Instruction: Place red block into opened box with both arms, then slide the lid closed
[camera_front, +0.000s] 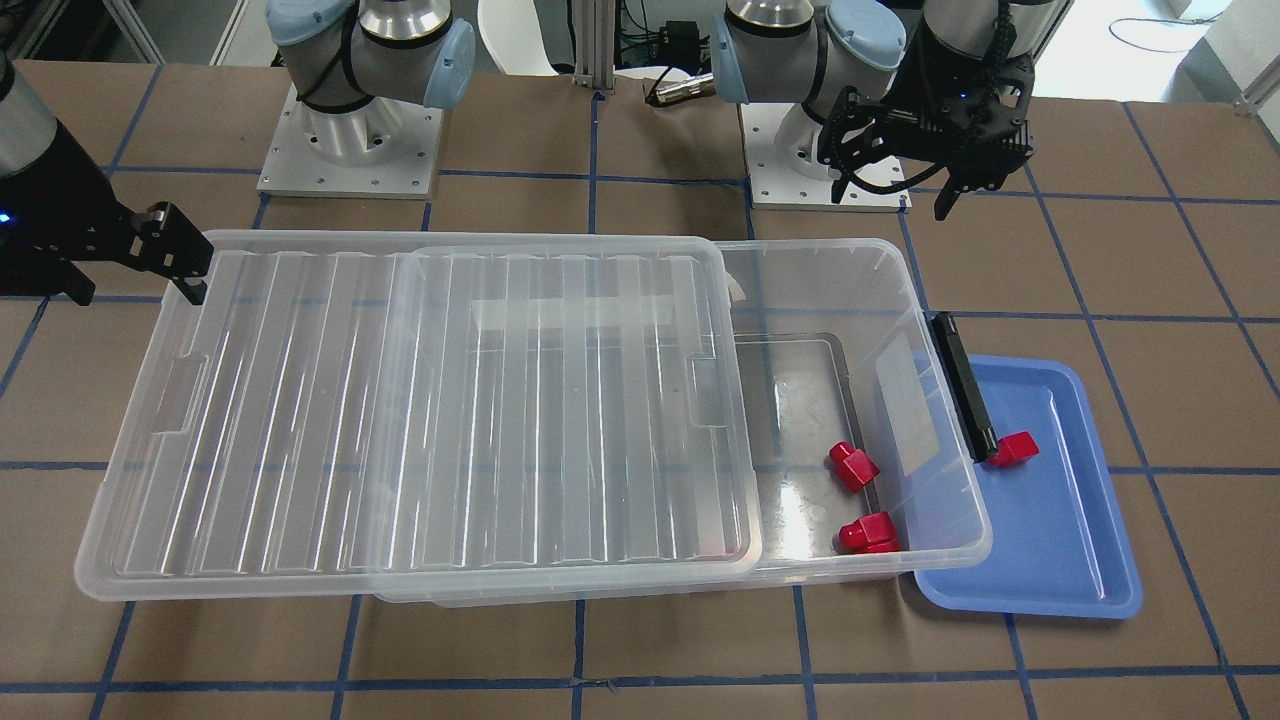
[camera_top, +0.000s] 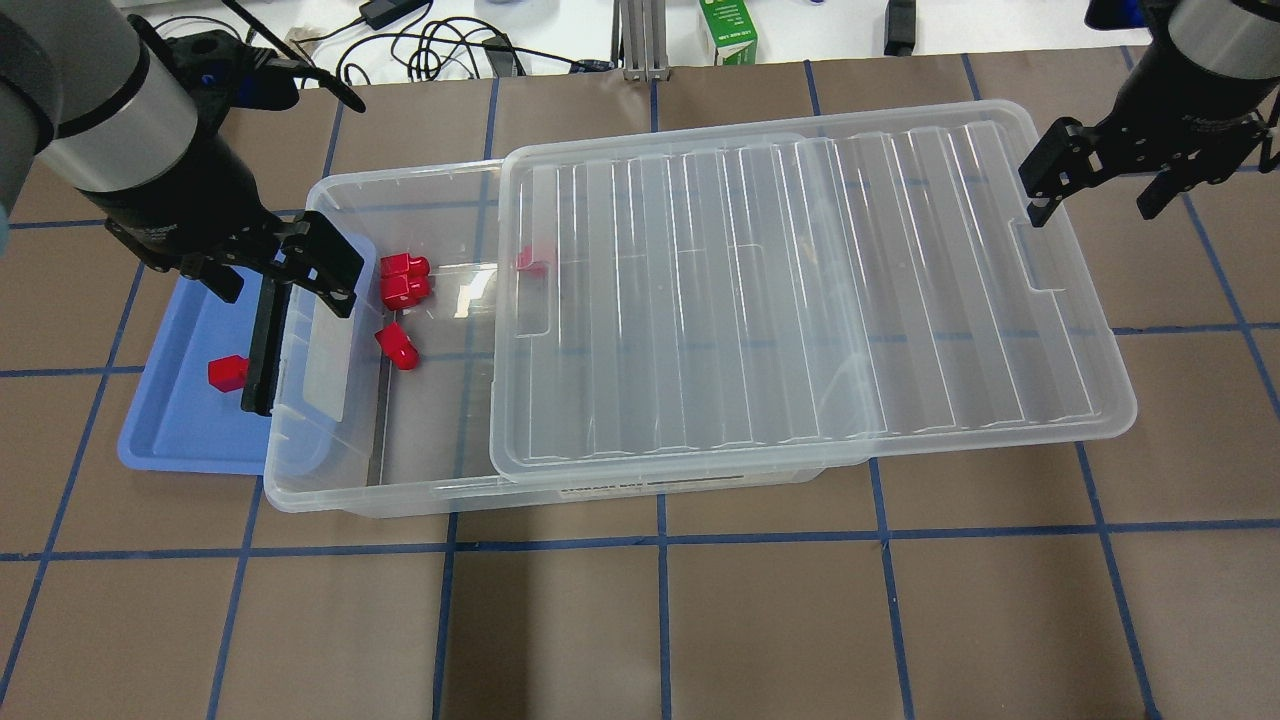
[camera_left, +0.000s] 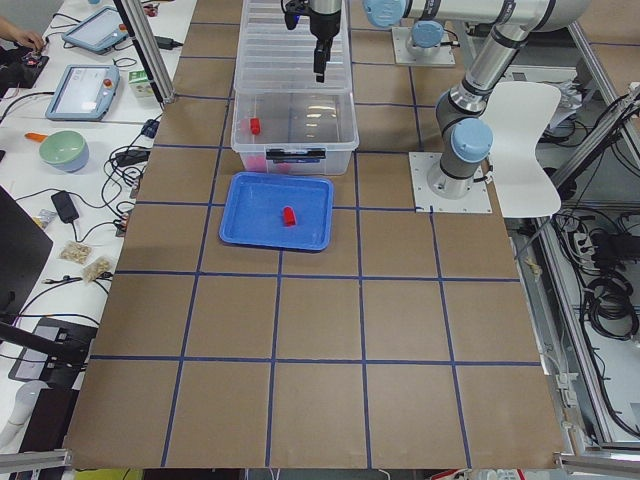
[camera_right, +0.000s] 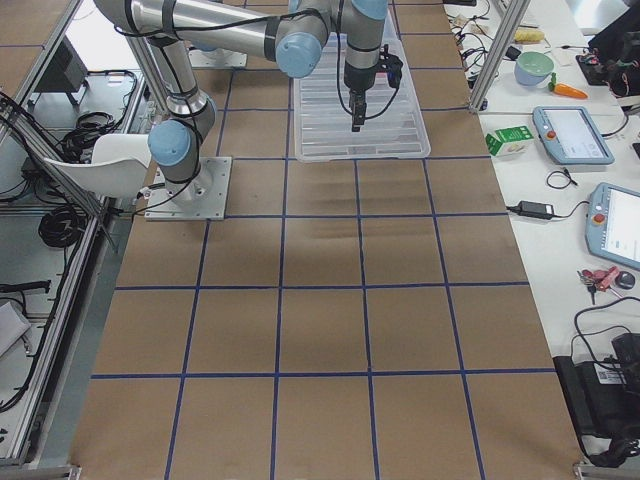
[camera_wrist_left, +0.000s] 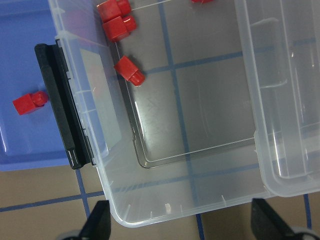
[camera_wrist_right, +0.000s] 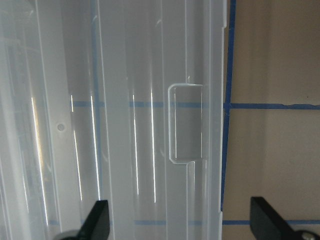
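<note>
The clear box (camera_top: 300, 488) lies across the table, its black clip handle (camera_top: 263, 350) at the end beside the blue tray. The ribbed lid (camera_top: 800, 300) is slid towards the far end, which leaves the handle end open. One red block (camera_top: 227, 372) (camera_front: 1013, 449) (camera_wrist_left: 31, 102) lies on the tray. More red blocks (camera_top: 397, 346) (camera_top: 405, 290) lie inside the open end. My left gripper (camera_top: 285, 265) (camera_front: 895, 190) hangs open and empty above the handle end. My right gripper (camera_top: 1095, 190) (camera_front: 130, 275) stands open over the lid's far notch (camera_wrist_right: 185, 122).
The blue tray (camera_top: 170, 430) (camera_front: 1060, 560) sits partly under the box's handle end. Another red shape (camera_top: 532, 260) shows through the lid's edge. Both arm bases (camera_front: 350, 150) (camera_front: 820, 160) stand behind the box. Brown table with blue tape lines (camera_top: 660, 620) extends in front of it.
</note>
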